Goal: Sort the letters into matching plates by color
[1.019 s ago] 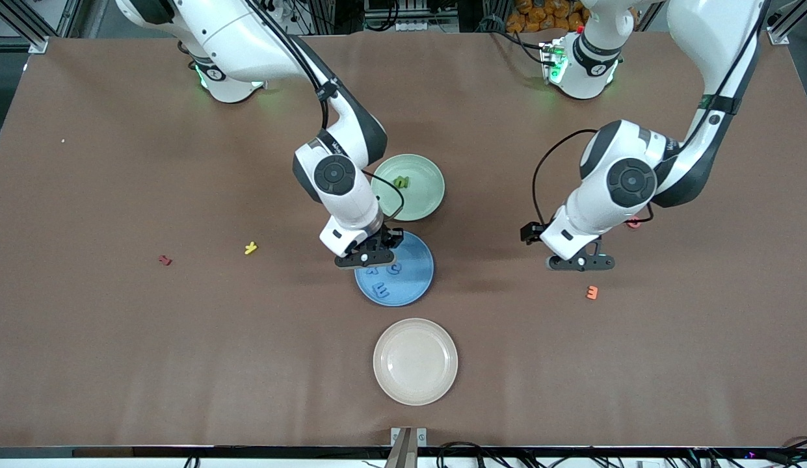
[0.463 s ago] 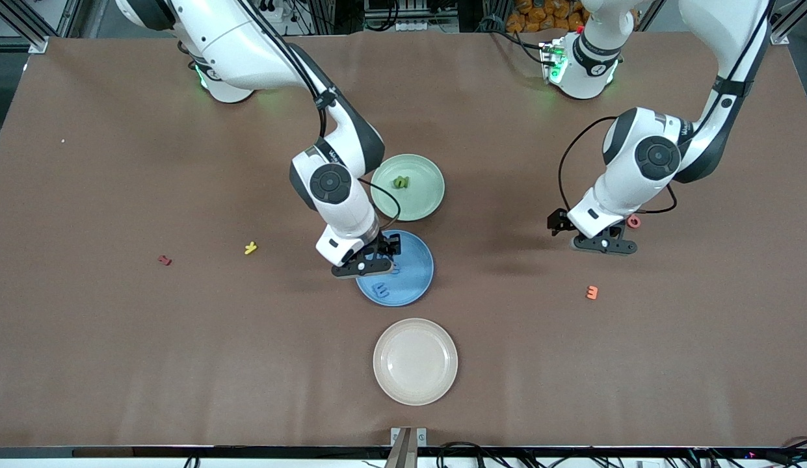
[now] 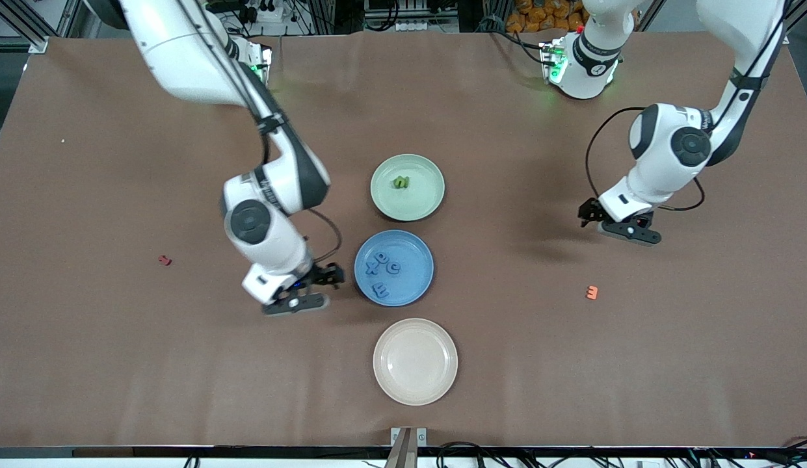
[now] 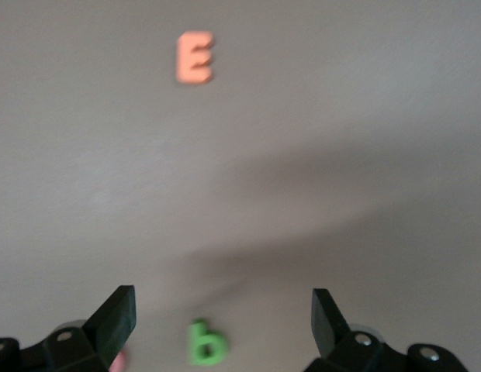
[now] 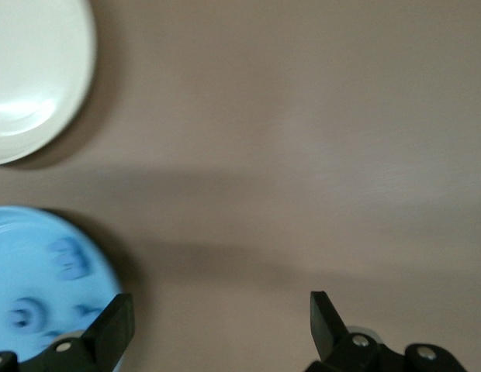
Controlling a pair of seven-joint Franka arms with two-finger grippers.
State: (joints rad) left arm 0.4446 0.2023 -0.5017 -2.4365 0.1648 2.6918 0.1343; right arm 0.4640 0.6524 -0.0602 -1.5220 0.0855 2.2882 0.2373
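**Front view: both grippers empty, blue letters on the blue plate**

Front view puts the blue plate (image 3: pixel 394 267) at the middle of the bench (image 3: pixel 117 364), and everything else is placed from it. On it lie the blue letters (image 3: pixel 383 271), about four of them, grouped together. The green plate (image 3: pixel 408 187) sits just beside the blue plate, farther from the front camera, with one green letter (image 3: pixel 400 182) on it. The cream plate (image 3: pixel 415 361) sits nearer the camera than the blue plate and holds nothing.

The right gripper (image 3: pixel 296 303) is over bare bench just beside the blue plate, toward the right arm's end. The right wrist view shows what the front view does not: its jaws spread wide with nothing between them, the blue plate's rim (image 5: pixel 39 225) beside one fingertip and the cream plate (image 5: pixel 31 77) past it.

The left gripper (image 3: pixel 627 233) is well apart from the blue plate, toward the left arm's end. Only the left wrist view shows a small green letter b (image 4: pixel 205 343) on the bench between its parted jaws, untouched; the front view hides this letter under the arm. An orange letter E (image 3: pixel 592 292) lies on the bench near that gripper. A dark red letter (image 3: pixel 164 260) lies well apart from the blue plate, toward the right arm's end.
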